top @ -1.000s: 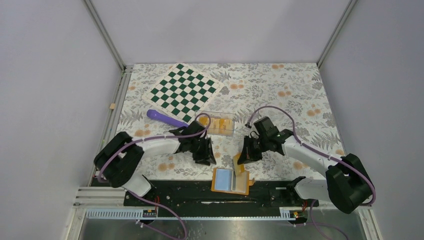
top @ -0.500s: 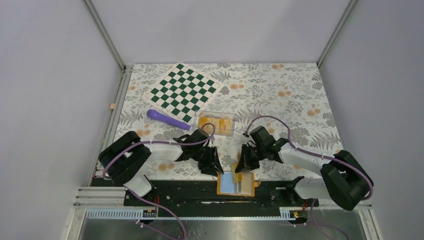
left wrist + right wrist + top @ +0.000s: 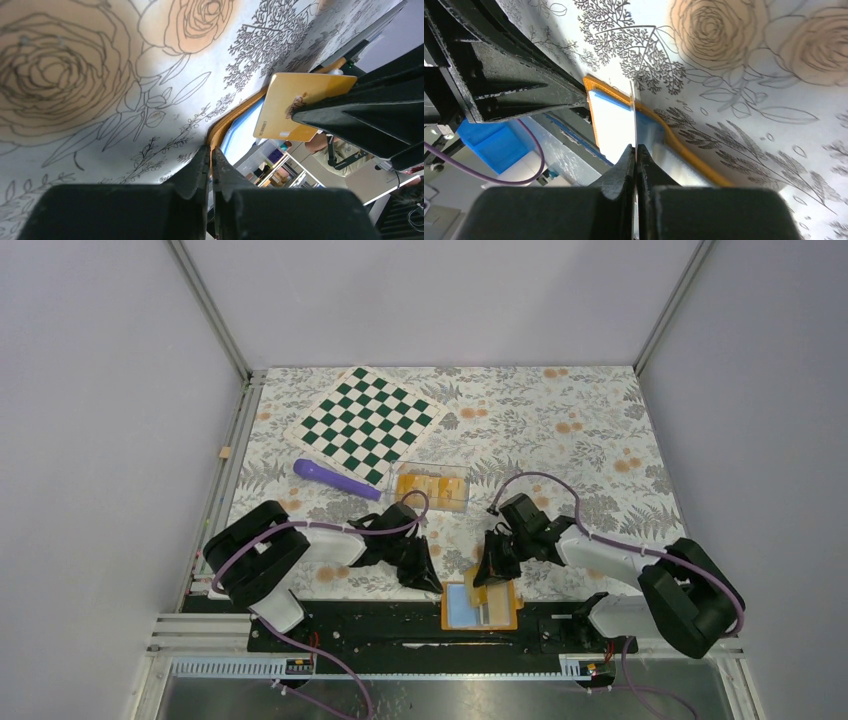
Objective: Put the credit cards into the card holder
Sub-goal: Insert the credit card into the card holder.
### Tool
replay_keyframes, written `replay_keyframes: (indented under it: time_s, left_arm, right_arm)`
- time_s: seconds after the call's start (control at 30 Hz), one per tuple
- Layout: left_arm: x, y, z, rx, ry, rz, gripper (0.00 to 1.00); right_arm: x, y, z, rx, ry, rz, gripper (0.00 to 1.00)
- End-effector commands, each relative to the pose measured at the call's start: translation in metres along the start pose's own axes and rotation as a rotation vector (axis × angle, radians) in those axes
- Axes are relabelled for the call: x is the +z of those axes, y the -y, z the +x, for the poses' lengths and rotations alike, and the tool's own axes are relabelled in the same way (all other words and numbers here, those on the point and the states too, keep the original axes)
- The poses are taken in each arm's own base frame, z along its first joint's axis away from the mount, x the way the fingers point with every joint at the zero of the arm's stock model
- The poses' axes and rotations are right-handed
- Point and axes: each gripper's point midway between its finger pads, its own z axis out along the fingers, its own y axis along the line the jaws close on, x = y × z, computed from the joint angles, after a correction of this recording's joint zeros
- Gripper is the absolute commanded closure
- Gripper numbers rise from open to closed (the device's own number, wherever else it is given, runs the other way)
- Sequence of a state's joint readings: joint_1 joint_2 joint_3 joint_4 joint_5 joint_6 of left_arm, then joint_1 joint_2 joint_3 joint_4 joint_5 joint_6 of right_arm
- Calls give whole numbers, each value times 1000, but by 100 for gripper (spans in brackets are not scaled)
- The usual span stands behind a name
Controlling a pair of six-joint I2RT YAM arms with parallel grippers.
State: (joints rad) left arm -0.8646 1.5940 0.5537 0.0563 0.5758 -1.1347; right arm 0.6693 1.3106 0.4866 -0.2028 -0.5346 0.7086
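Note:
The orange card holder (image 3: 480, 608) lies open at the table's near edge, its light-blue inside facing up. My left gripper (image 3: 436, 584) is shut on its left orange rim (image 3: 220, 131). My right gripper (image 3: 486, 573) is shut on a gold credit card (image 3: 474, 582), held on edge just above the open holder. In the left wrist view the card (image 3: 295, 102) hangs over the blue lining. In the right wrist view the card shows edge-on (image 3: 633, 112) over the holder (image 3: 611, 117), between my closed jaws (image 3: 635, 148).
A clear box (image 3: 434, 487) with more orange-yellow cards sits behind the grippers. A purple handle (image 3: 333, 477) and a green-and-white chessboard mat (image 3: 370, 420) lie at the back left. The black base rail (image 3: 380, 624) runs under the holder's near edge.
Both grippers moved toward the near edge. The holder slid right and nearer in my left gripper. My right gripper brought the card down over the holder.

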Motion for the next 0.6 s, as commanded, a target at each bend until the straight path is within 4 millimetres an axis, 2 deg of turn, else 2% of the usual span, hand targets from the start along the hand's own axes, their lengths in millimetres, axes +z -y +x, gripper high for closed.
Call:
replay_keyframes:
  time_s: [0.0, 0.2, 0.43, 0.57]
  left_arm:
    - [4, 16, -9, 31, 37, 73, 98]
    - [4, 6, -8, 11, 47, 51, 100]
    - [4, 3, -9, 0, 56, 40, 100]
    - [3, 1, -7, -5, 65, 31, 88]
  right_arm:
    - [-13, 16, -5, -43, 78, 114, 100]
    - [-27, 29, -8, -54, 185, 166, 100]
    - [-22, 40, -8, -46, 164, 210, 100]
    - [-17, 41, -6, -30, 155, 201, 100]
